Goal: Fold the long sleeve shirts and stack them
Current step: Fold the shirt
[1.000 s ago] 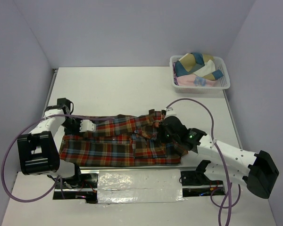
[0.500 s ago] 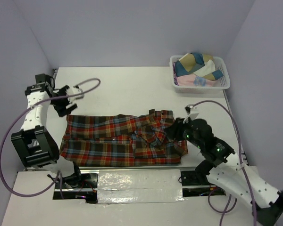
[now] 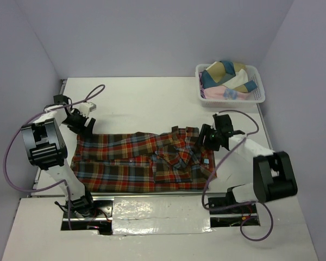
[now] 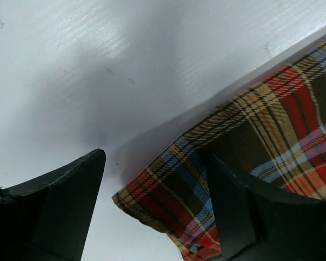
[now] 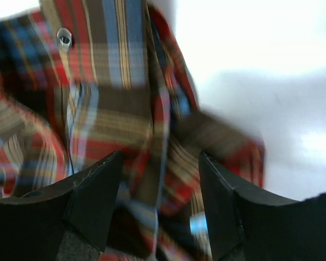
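- Only your left wrist view shows the left pincer [image 4: 155,160] spread around a corner of the shirt [image 3: 125,157].
- Your right pincer [image 5: 160,160] gapes over blurred plaid.
- The shirt lies along the desk [image 3: 152,103] near edge.

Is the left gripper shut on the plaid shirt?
No: in its wrist view the left gripper is wide open, with a corner of the plaid shirt lying unclamped between the fingers.

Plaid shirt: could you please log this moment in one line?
plaid shirt: laid out | left gripper: open at corner | right gripper: open over cloth
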Controlling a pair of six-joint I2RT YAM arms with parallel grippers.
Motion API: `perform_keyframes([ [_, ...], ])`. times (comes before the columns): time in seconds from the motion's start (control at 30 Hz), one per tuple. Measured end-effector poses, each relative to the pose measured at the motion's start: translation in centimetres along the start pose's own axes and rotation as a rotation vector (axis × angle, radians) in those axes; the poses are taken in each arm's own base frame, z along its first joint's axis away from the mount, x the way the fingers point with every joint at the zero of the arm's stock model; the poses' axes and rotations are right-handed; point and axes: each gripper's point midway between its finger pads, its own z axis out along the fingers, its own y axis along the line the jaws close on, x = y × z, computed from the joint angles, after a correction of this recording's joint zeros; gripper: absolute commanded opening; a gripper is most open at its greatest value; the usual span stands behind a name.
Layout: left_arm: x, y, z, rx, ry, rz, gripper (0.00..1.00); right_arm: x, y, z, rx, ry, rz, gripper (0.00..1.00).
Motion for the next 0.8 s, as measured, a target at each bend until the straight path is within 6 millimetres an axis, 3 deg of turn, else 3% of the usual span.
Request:
perform_keyframes([
  [0.1, 0.6, -0.2, 0.9, 0.002, -0.001, -0.016, 0.84, -0.8, 0.8, 2.2, -0.034, 0.036, 0.003, 0.64],
  [0.17, 0.6, -0.5, 1.2, 0.011, -0.013, -0.019, 0.68, -1.6, 1.7, 3.3, -0.078, 0.038, 0.002, 0.56],
  [0.23, 0.7, -0.7, 1.3, 0.015, -0.026, -0.018, 0.51, -2.1, 2.3, 4.1, -0.115, 0.027, -0.005, 0.30],
  [0.27, 0.7, -0.8, 1.4, 0.016, -0.031, -0.018, 0.31, -2.2, 2.3, 4.4, -0.122, 0.023, -0.003, 0.17],
  [0.3, 0.9, -1.0, 1.4, 0.015, -0.032, -0.022, 0.18, -2.0, 2.3, 4.6, -0.128, 0.027, 0.002, 0.00],
  [0.33, 1.0, -1.2, 1.5, 0.019, -0.033, -0.027, 0.00, -1.6, 2.2, 4.8, -0.131, 0.033, 0.008, 0.00],
  [0.5, 1.4, -0.9, 1.2, 0.007, -0.043, -0.075, 0.00, -1.2, 2.1, 4.6, -0.140, 0.018, 0.026, 0.00],
  [0.7, 1.8, 0.5, 0.3, -0.047, -0.082, -0.177, 0.00, -1.3, 1.4, 2.6, -0.096, -0.046, 0.065, 0.00],
  [0.73, 1.8, 0.5, 0.2, -0.049, -0.088, -0.179, 0.03, -1.3, 1.5, 2.2, -0.101, -0.060, 0.062, 0.00],
  [0.8, 1.4, 0.3, 0.0, -0.048, -0.098, -0.171, 0.19, -1.5, 2.0, 1.6, -0.124, -0.075, 0.052, 0.17],
])
